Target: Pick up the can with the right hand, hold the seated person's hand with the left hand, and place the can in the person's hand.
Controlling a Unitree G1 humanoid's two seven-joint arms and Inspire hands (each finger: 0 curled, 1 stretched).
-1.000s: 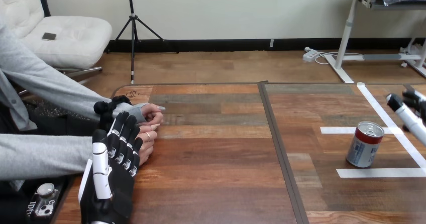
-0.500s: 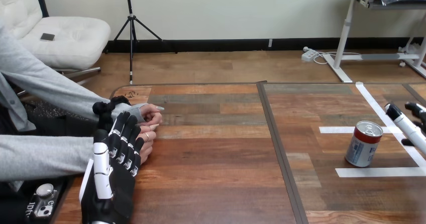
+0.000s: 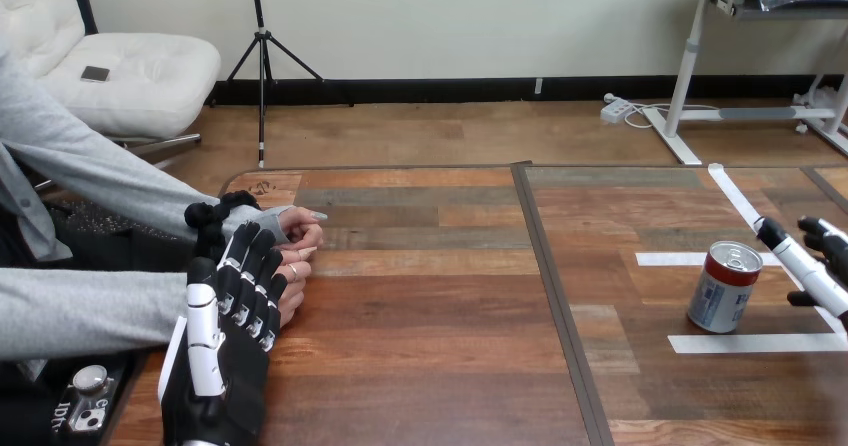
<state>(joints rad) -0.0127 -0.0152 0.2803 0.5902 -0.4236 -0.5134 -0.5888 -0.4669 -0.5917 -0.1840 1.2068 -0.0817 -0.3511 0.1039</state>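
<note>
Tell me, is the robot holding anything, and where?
Nothing is held. The right hand is open beside the can; the left hand is open beside the person's hands, fingers not curled round them.

A wooden surface (image 3: 430, 306) is divided by a dark seam (image 3: 556, 296) running near to far. White tape strips (image 3: 755, 343) are laid on its right half.

The short metal can (image 3: 725, 287), with a silver pull-tab lid, a red band under the rim and a pale printed body, stands upright on the right part of the wooden table (image 3: 430, 326), between two white tape strips (image 3: 750, 343). The person's hands (image 3: 298, 251) rest together at the table's left edge.
</note>
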